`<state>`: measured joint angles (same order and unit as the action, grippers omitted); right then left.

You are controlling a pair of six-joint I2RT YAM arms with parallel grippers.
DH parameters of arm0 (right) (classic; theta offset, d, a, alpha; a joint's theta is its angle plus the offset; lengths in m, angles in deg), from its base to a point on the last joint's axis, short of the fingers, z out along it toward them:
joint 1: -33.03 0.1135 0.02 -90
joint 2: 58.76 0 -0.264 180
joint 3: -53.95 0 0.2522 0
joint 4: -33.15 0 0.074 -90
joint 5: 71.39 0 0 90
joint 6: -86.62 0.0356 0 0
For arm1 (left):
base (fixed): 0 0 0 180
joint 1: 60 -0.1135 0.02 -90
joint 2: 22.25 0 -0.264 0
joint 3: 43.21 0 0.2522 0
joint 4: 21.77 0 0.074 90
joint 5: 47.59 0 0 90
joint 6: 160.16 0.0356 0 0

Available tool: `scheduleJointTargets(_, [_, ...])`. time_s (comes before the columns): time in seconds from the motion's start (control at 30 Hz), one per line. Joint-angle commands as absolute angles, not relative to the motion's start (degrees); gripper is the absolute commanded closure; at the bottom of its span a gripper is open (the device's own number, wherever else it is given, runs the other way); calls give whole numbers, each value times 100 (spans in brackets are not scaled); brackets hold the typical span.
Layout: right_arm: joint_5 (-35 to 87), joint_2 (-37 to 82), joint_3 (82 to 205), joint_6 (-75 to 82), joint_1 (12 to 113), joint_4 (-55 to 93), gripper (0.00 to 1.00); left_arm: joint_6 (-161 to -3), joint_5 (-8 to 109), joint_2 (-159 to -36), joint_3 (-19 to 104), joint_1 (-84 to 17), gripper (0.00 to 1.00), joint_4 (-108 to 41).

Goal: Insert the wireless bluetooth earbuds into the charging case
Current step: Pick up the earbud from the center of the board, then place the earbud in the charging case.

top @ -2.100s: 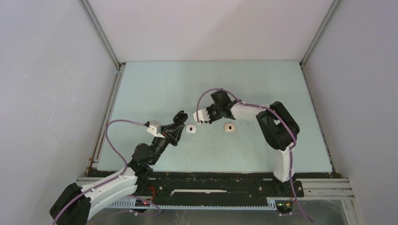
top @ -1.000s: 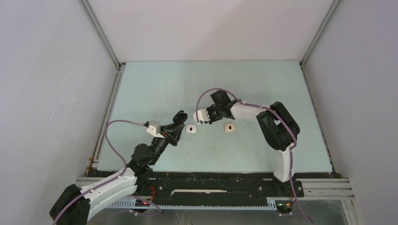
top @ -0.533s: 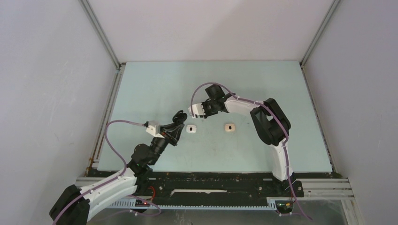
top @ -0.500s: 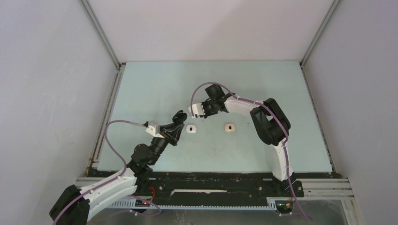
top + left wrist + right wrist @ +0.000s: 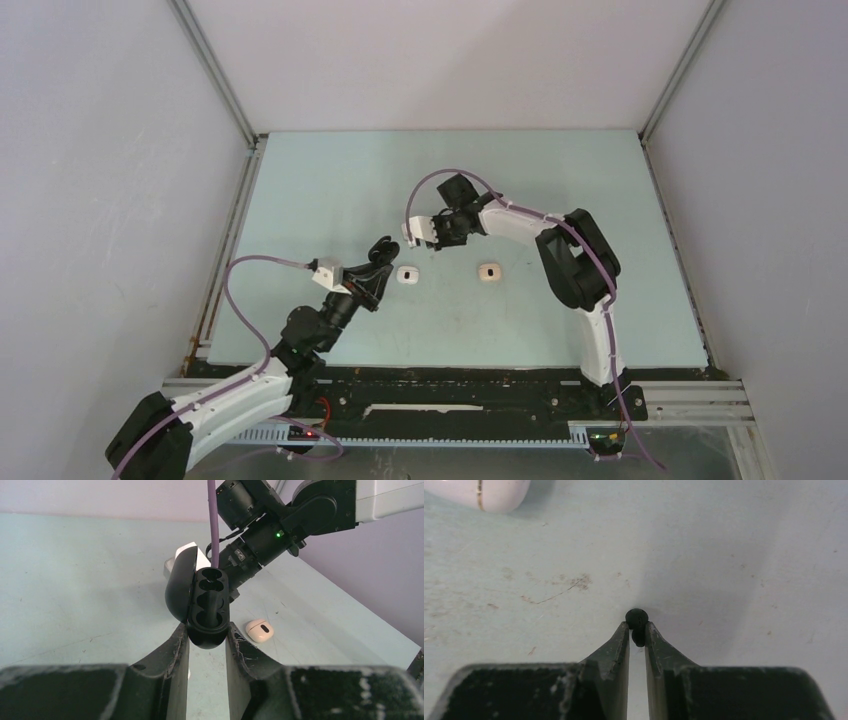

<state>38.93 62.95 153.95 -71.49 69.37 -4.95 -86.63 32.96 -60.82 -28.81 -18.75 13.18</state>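
Now, nearest you, your left gripper (image 5: 207, 630) is clamped on the foot of the open black charging case (image 5: 197, 600), whose sockets (image 5: 206, 617) are stacked along its length and face back toward that wrist. One white case (image 5: 407, 273) lies on the table (image 5: 330, 180) just right of it, and a beige case (image 5: 489, 271) sits further right. Beyond them, your right gripper (image 5: 637, 627), barely parted, pinches a black earbud (image 5: 636, 616) at its tips. That earbud sits just past and right of the open case, so the right arm likely delivers it.
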Motion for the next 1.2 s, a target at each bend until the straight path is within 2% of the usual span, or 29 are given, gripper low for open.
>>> scheduleJointTargets(0.0, [4123,5768,15268,-6569,6884,-1131,88,-8616,3271,-6045,-3534,-1913,100,1501])
scheduleJointTargets(0.33, [5365,3182,13942,-5437,6883,-2421,95,-8668,3585,-6410,-3413,-1913,100,1657])
scheduleJointTargets(0.53, [5381,1891,13689,-4864,7422,-3049,96,-8691,4441,-7123,-3240,-1905,100,2085])
scheduleJointTargets(0.7, [4721,1466,13649,-4480,8197,-3388,96,-8720,5751,-8228,-2994,-1677,100,2919])
scheduleJointTargets(0.8, [4538,1354,13584,-4443,8269,-3508,96,-8703,6263,-8746,-2684,-1402,100,3165])
scheduleJointTargets(1.17, [4732,1450,13529,-4296,8219,-3711,96,-8687,6785,-9330,-2348,-1098,100,3267])
